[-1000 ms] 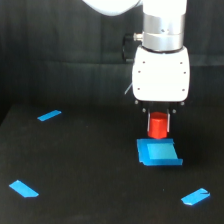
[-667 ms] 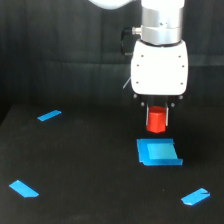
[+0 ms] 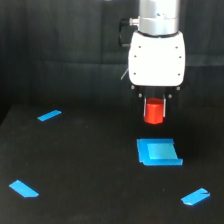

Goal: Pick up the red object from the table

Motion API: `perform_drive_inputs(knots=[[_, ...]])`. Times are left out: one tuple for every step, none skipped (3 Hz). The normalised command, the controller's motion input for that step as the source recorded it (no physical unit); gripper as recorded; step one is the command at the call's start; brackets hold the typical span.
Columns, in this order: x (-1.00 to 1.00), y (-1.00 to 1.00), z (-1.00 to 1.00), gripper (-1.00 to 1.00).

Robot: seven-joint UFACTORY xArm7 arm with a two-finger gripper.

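The gripper [image 3: 155, 111] clamped the red object [image 3: 154, 111], held clear above the blue patch [image 3: 158, 152], so the pick looked done

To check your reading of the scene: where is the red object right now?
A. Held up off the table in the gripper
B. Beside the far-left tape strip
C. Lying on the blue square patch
A: the red object hangs under the gripper, clear above the blue square patch.
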Motion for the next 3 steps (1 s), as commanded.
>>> perform_drive_inputs(knots=[[-0.06, 0.02, 0.01, -0.93], [0.01, 0.03, -0.13, -0.96], [-0.09, 0.10, -0.04, -1.00]])
